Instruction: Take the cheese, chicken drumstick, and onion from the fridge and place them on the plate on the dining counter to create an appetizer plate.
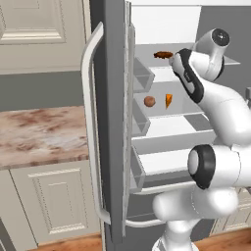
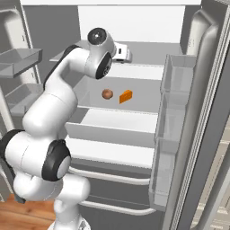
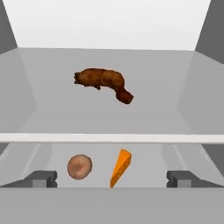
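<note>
1. The drumstick (image 3: 103, 82) lies flat on the upper shelf (image 3: 109, 118) of the fridge (image 1: 115, 122), ahead of the gripper (image 3: 111, 179) and a little to its left in the hand view. Its long axis runs across that view: the thick, lumpy end points left, and the thin end tapers right and slightly toward the hand.
2. It is dark reddish-brown with a rough, uneven surface, against the smooth pale grey shelf.
3. The gripper's two dark, blocky fingertips (image 3: 41, 178) sit wide apart at either side of the hand view, with nothing between them; the jaws hold nothing.
4. On the shelf below, nearer the hand, the onion (image 3: 79, 166), a tan-brown ball, lies just left of the cheese (image 3: 120, 168), a bright orange wedge standing on edge with its narrow point toward the hand. They are close but apart.
5. The white front edge of the upper shelf crosses between the drumstick and these two.
6. Bare shelf lies all around the drumstick, left, right and behind, up to the grey side walls and white back wall.
7. In the base views the doors (image 2: 197, 117) stand open, with clear boxy bins (image 2: 177, 76) on them, and the hand (image 2: 120, 53) reaches in at upper-shelf height.
</note>
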Motion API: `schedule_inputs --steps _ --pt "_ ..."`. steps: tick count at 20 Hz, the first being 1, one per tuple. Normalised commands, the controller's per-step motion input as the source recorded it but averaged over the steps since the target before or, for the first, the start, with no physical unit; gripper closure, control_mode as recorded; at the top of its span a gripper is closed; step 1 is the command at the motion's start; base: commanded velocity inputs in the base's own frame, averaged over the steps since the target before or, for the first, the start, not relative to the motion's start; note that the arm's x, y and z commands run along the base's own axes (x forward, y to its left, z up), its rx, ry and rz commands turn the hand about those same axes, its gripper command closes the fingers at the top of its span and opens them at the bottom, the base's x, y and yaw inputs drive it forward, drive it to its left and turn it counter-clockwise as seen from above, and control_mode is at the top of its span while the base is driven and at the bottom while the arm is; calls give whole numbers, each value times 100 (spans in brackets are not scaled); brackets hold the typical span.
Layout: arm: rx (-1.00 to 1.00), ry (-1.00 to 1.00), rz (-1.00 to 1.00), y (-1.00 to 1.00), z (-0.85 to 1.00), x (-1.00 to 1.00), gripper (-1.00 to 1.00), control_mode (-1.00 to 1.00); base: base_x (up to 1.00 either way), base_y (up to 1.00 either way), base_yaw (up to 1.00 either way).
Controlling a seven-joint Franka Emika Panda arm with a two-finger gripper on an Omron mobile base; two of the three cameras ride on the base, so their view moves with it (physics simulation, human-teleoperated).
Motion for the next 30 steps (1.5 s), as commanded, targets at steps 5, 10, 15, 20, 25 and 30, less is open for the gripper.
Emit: schedule_inputs --steps 5,10,15,20,25,30 --pt "0 1 5 -14 0 52 -100 -100 0 0 0" --pt "-1 1 11 -7 2 34 -100 -100 0 0 0" --pt "-10 0 12 0 15 9 -100 -100 0 0 0" --pt "-10 0 14 0 2 32 -100 -100 0 0 0" --pt "-4 0 13 0 -10 42 -100 -100 0 0 0" --pt "-2 0 11 0 -13 49 -100 -100 0 0 0"
